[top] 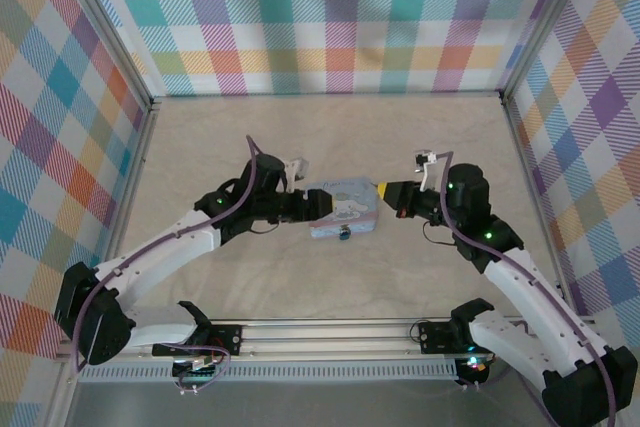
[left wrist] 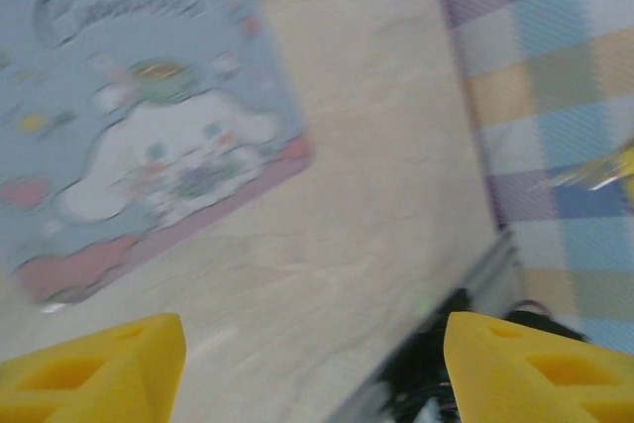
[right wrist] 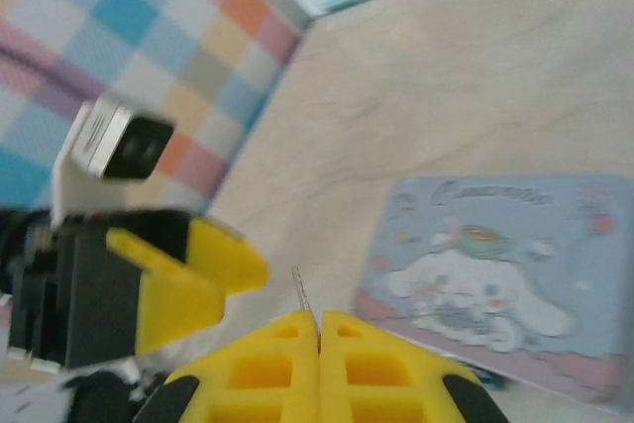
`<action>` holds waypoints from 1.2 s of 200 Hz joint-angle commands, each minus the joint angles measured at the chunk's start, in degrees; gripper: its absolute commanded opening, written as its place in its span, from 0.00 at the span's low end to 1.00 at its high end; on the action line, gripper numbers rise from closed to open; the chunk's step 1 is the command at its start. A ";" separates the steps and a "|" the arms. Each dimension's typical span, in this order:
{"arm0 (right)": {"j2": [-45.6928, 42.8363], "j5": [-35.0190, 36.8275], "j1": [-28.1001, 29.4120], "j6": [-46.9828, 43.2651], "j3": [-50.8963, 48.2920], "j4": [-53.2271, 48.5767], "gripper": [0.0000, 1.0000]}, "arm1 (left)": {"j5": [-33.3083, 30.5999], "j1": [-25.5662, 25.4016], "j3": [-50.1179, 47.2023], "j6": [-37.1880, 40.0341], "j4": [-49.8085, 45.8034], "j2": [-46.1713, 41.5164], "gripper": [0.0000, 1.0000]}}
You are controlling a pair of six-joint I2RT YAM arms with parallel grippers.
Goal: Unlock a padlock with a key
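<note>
The padlock (top: 343, 234) is showing as a tiny dark, bluish speck, hanging from the near edge of a light-blue tin (left wrist: 149, 126). The key (right wrist: 300, 294) is appearing as a thin grey sliver sticking out of the right pincer (right wrist: 319, 329), whose yellow fingers are pressing together on it. The tin is carrying a white cartoon dog and cursive lettering too blurred to read. The left pincer (left wrist: 312, 364) is hanging spread wide, gripping nothing, with both arms reaching inward toward the tin.
</note>
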 commanded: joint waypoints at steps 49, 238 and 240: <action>12.26 27.04 -0.15 -5.66 3.05 -11.15 0.00 | -11.95 0.50 -3.83 -1.74 5.98 7.44 0.78; 38.32 35.73 11.00 -0.73 8.63 -5.04 0.00 | -11.34 4.58 7.93 -2.09 12.77 25.97 0.78; 38.32 35.72 11.07 -0.68 8.73 -5.04 0.00 | -11.27 4.60 8.21 -1.98 12.65 26.20 0.78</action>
